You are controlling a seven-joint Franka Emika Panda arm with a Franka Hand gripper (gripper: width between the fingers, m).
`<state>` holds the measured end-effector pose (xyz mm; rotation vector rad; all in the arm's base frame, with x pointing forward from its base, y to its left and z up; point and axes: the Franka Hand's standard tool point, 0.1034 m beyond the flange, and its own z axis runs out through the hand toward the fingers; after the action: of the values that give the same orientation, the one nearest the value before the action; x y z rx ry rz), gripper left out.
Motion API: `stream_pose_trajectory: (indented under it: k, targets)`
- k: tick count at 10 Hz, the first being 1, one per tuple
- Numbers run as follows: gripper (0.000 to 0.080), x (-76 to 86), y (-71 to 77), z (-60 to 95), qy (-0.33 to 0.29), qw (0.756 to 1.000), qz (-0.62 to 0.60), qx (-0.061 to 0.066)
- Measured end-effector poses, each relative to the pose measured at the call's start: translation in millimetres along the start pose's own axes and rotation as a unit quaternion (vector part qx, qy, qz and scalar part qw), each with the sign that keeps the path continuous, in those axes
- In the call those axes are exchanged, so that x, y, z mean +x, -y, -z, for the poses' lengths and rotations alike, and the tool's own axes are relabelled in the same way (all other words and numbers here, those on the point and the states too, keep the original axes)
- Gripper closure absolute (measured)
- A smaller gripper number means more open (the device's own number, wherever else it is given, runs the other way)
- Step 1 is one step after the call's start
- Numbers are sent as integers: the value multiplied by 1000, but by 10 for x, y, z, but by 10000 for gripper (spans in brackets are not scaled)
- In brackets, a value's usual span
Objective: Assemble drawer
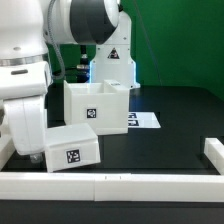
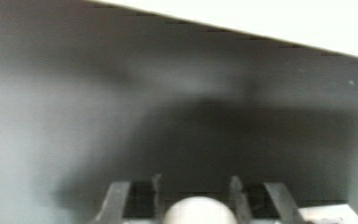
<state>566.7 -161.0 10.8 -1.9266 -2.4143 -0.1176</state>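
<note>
One tray (image 1: pixel 70 148) tilts off the surface (image 1: pixel 170 130), fingers (image 2: pixel 131 205) clenched on its knob (image 2: pixel 197 212), probably to feed the casing (image 1: pixel 97 105).

Black table (image 1: pixel 170 140), white casing (image 1: pixel 97 105) standing on it, marker board (image 1: pixel 146 120) just beside, white rails (image 1: pixel 110 183) edging

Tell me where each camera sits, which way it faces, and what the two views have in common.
Exterior view: off the arm, beyond a low rail, looking across the black table at the casing and tray; the arm fills the exterior view's left.
Wrist view: on the wrist, looking past the gripper at a blurred dark surface; its fingers clamp a white rounded piece.
Shared: likely the black table and part of the tray.
</note>
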Motion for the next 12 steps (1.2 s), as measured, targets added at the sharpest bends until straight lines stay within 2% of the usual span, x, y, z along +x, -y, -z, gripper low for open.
stream_pose_trajectory:
  k: [3,4,5,6,7,8,10,12]
  targets:
    - [627,-1,2,-1,0,1000,-2,0]
    - [543,-2,5,-3,0,1000,-2,0]
    - [408,-3,6,-4,0,1000,-2,0]
    - [408,-4,7,-5,0,1000,-2,0]
    - [232,-23,-11,37,3,1000,0,-2]
    - [174,-59,-47,191,13,1000,2,-10]
    - [157,-36,26,459,26,999,-8,-21]
    - [151,179,180,696,33,998,-45,-34]
